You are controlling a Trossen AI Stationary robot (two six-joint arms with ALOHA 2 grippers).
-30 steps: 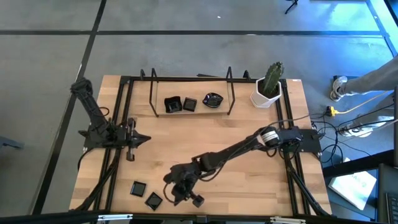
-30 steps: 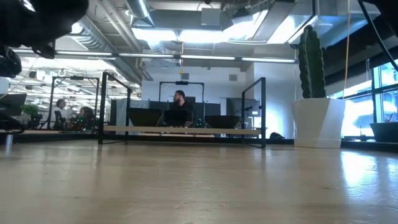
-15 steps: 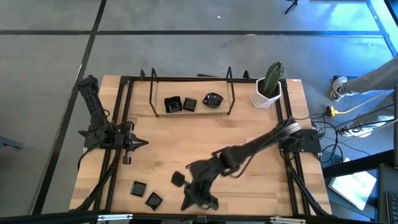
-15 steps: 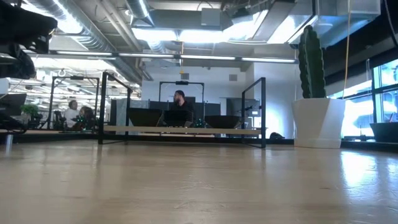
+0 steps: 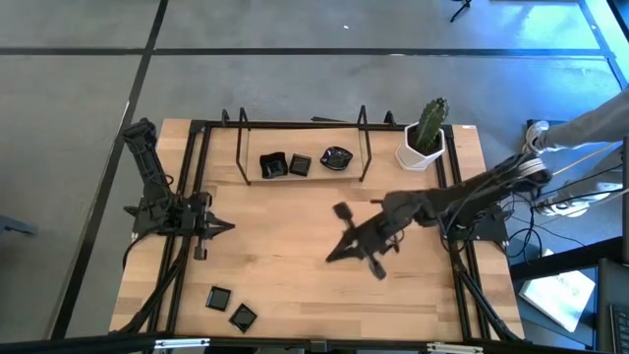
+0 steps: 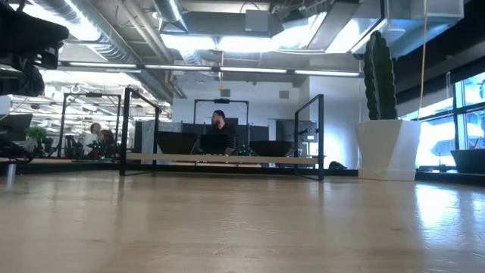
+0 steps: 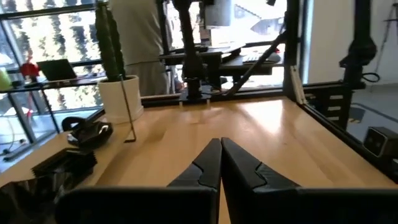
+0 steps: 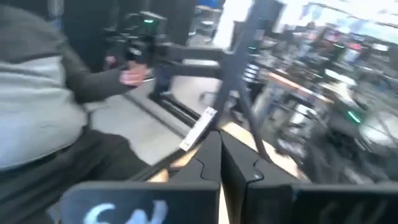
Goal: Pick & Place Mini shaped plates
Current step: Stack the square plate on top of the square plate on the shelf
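High view, reading from the wooden table's (image 5: 285,211) left edge rightward. Left gripper (image 5: 224,224): rests over that edge, jaws clenched with nothing between them, as its wrist view confirms. Two small square plates (image 5: 229,306): lie near the table's front edge, left of centre. Three more plates (image 5: 299,163): sit in a row on the black wire rack (image 5: 303,147) at the table's back edge. Right gripper (image 5: 335,257): hangs above the table's middle, jaws clenched and empty. White cactus pot (image 5: 423,147): occupies the table's back right corner.
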